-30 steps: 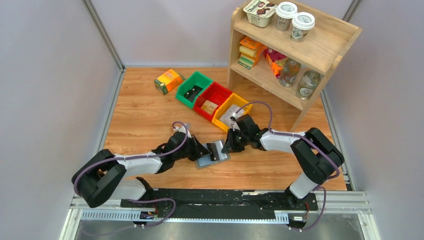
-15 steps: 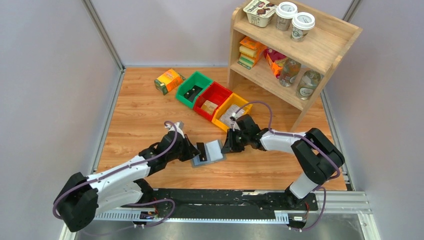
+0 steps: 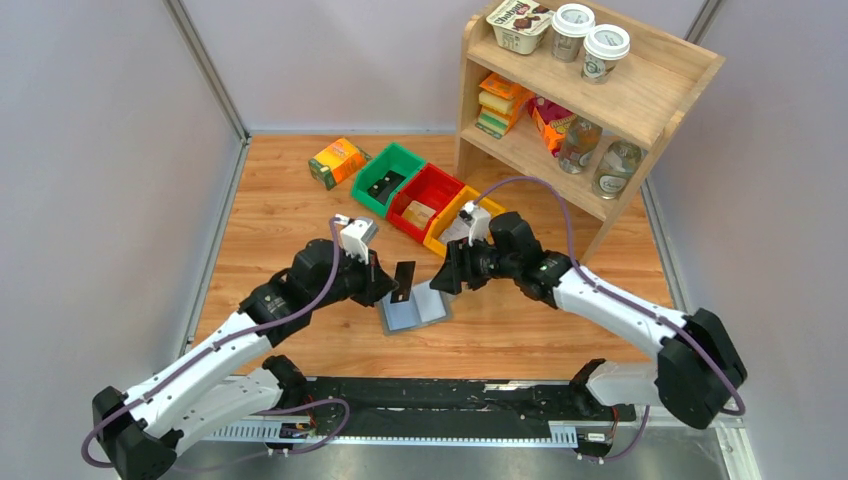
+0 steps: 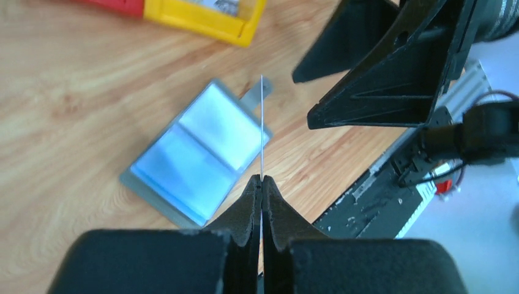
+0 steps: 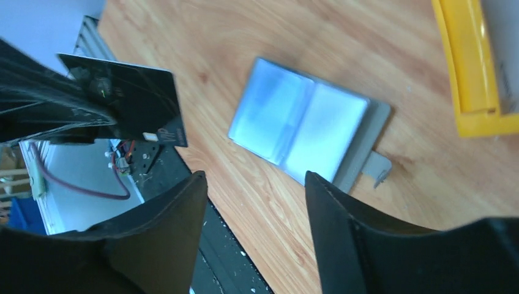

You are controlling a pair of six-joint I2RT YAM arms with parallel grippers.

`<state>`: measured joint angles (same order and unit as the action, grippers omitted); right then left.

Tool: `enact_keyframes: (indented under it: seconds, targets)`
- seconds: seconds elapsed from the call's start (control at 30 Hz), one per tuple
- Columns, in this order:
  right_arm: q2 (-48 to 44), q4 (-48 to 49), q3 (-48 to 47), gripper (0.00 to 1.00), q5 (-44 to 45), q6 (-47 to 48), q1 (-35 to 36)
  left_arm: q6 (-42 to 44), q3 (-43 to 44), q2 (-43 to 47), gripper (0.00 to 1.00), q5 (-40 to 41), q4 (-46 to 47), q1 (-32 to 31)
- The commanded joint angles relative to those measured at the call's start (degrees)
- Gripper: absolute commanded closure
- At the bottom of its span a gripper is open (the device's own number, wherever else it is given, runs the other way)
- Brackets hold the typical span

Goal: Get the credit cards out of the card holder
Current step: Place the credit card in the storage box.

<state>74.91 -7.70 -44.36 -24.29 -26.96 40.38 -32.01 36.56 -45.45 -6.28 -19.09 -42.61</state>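
Just above the open card holder (image 3: 415, 308) on the table (image 3: 280, 230), the left gripper (image 4: 261, 184) is pinching a black credit card (image 5: 131, 101) upright and should be carrying it into the empty, parted right gripper (image 5: 254, 184) before releasing.

Light wood-grain counter (image 3: 280, 230) carrying an open grey bifold card holder (image 3: 413, 309) lying flat near the front, an orange-green carton (image 3: 338, 161) at back left, a green plastic bin (image 3: 404, 151), red plastic bin (image 3: 440, 172) and yellow plastic bin (image 3: 432, 243) side by side in a row, and a wooden shelf unit (image 3: 640, 100) at back right
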Motion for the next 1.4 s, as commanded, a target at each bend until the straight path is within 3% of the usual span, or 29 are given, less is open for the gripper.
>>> enact_keyframes:
  seconds: [0.0, 0.2, 0.43, 0.67, 1.0, 1.13, 1.23, 1.27, 1.37]
  targets:
    - [-7.75, -4.68, -5.29, 0.32, -3.47, 9.98, 0.31, 18.08, 9.84, -1.21, 1.00, -11.00, -7.97, 0.16]
    - [-14.71, -6.97, -8.98, 0.26, -10.85, 20.00, 0.49, 31.91, 20.30, -4.29, 1.00, -24.10, -20.08, 0.16]
    - [-15.24, -6.62, -12.42, 0.34, -19.02, 26.61, 1.36, 44.74, 32.16, -10.96, 1.00, -30.36, -34.06, 0.16]
    - [-12.43, -7.23, -15.67, 0.43, -24.04, 33.19, 4.18, 49.23, 37.35, -15.19, 1.00, -31.42, -38.30, 0.16]
    - [-5.75, -12.69, -21.12, 0.55, -25.72, 37.77, 7.25, 50.82, 37.80, -15.46, 1.00, -31.51, -38.39, 0.16]
    - [-4.34, -13.47, -22.17, 0.69, -26.15, 37.95, 7.69, 51.08, 37.54, -15.28, 1.00, -30.81, -38.13, 0.16]
    - [-3.73, -13.83, -22.35, 0.95, -25.98, 37.95, 7.78, 50.99, 36.31, -14.32, 1.00, -28.88, -37.07, 0.16]
    - [-3.55, -13.92, -22.26, 1.00, -25.72, 37.60, 7.78, 50.91, 36.04, -13.97, 1.00, -27.74, -36.29, 0.16]
    - [-3.02, -13.48, -22.00, 1.00, -24.23, 36.37, 7.70, 49.25, 33.59, -11.16, 0.93, -23.52, -33.47, 0.16]
